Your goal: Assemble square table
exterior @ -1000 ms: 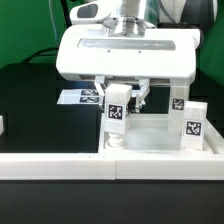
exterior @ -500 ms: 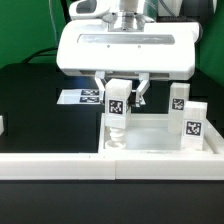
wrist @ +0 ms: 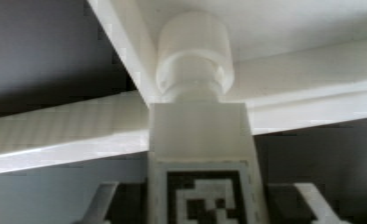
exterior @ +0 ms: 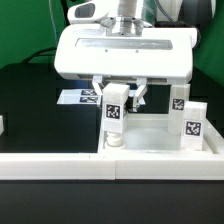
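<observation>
**Item: table leg, held over corner socket of the square table**

Change since the earlier frame: the leg (exterior: 114, 113) has hardly moved; everything else is as before.

Grip: the fingers (exterior: 100, 91) are clamped on the leg's upper end, one at each side.

Location: the square table (exterior: 160, 140) lies with its rim up on the black tabletop (exterior: 30, 95). The leg's rounded tip (wrist: 192, 62) is at the corner nearest the exterior view's left. Two further legs (exterior: 192, 125) stand upright at the exterior view's right side of the tray.

Handling note: keep the leg vertical and centred on the socket, press straight down, then turn; a tilt would likely bind the tip.

Clearances: the long white rail (exterior: 60, 164) runs just in front of the tray's rim, so the descent has little room there. The marker board (exterior: 82, 97) lies behind. Open room is above and toward the exterior view's left.
</observation>
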Controlling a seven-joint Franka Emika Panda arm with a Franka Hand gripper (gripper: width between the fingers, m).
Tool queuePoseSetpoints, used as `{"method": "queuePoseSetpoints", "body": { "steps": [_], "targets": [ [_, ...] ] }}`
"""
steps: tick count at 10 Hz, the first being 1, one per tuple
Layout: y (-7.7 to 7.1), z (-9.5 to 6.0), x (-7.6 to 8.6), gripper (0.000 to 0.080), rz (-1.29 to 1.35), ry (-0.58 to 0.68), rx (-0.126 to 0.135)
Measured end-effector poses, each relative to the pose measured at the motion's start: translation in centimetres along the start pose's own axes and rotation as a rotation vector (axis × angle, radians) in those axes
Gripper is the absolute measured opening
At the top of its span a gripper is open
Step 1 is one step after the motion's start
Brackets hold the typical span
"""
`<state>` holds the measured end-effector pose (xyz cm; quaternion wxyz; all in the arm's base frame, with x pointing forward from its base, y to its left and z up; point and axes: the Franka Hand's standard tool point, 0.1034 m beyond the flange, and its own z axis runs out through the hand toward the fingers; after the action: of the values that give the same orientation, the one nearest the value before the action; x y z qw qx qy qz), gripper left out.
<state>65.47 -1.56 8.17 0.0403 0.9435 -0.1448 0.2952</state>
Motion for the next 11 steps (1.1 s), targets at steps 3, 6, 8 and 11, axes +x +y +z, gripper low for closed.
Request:
{"method": "queuePoseSetpoints", "body": {
  "steps": [3, 6, 8, 11],
  "targets": [
    [-0.19, 0.53, -0.29, 0.0285, -0.004, -0.005, -0.001],
    [0.01, 0.94, -0.9, 0.0285, -0.007, -0.014, -0.007],
    [0.01, 0.94, -0.89, 0.0446, -0.007, -0.014, -0.007],
    [0.01, 0.94, -0.89, 0.0634, -0.007, -0.014, -0.007]
  ]
}}
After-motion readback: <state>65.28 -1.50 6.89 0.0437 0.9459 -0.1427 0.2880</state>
